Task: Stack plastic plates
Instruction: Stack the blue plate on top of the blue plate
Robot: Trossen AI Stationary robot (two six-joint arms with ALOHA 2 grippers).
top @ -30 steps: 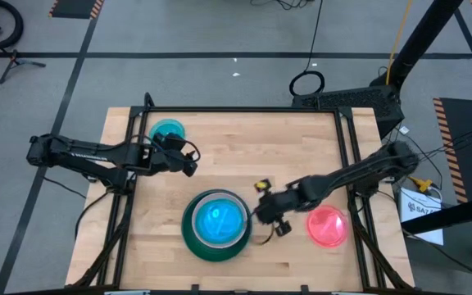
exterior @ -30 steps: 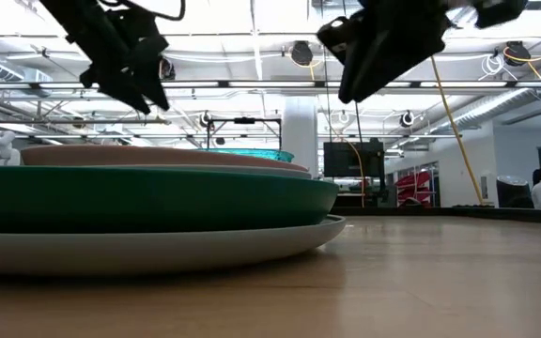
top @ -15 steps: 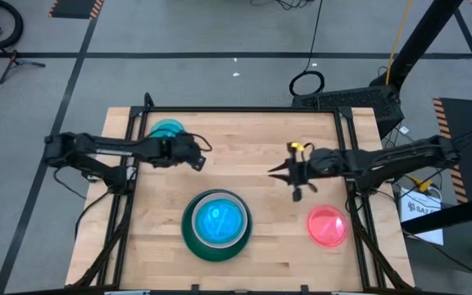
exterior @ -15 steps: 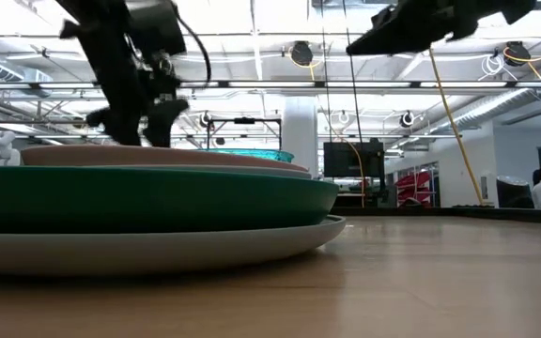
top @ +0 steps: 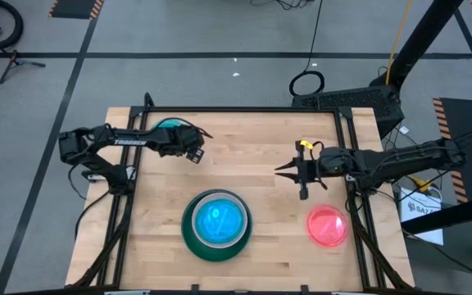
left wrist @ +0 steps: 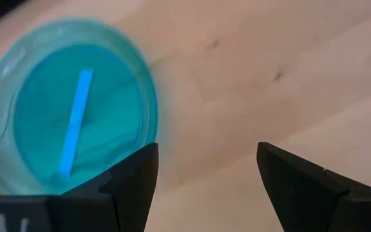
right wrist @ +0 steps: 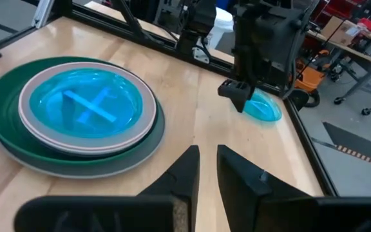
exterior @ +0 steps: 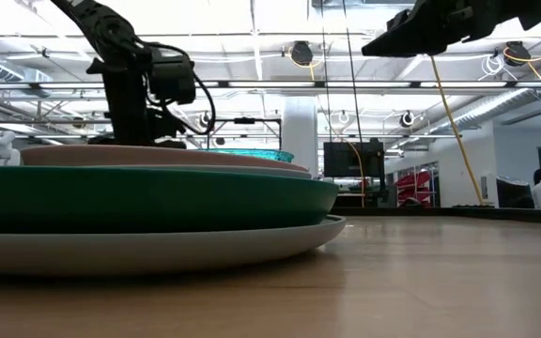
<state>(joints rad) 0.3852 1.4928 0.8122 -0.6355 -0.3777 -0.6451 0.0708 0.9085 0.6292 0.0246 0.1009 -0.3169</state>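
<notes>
High view, wood table [top: 244,156], grey floor [top: 220,33], plate stack [top: 215,224]

Left arm stretched inward from the surface's left edge, wrist bent down; left pincer [top: 193,152] low over the far left part of the surface, fingers [left wrist: 131,183] spread wide apart, nothing between them. Right arm reaching in from the right edge, held level; right pincer [top: 283,171] raised above the middle right of the surface, fingers [right wrist: 184,173] nearly together, empty.
</notes>
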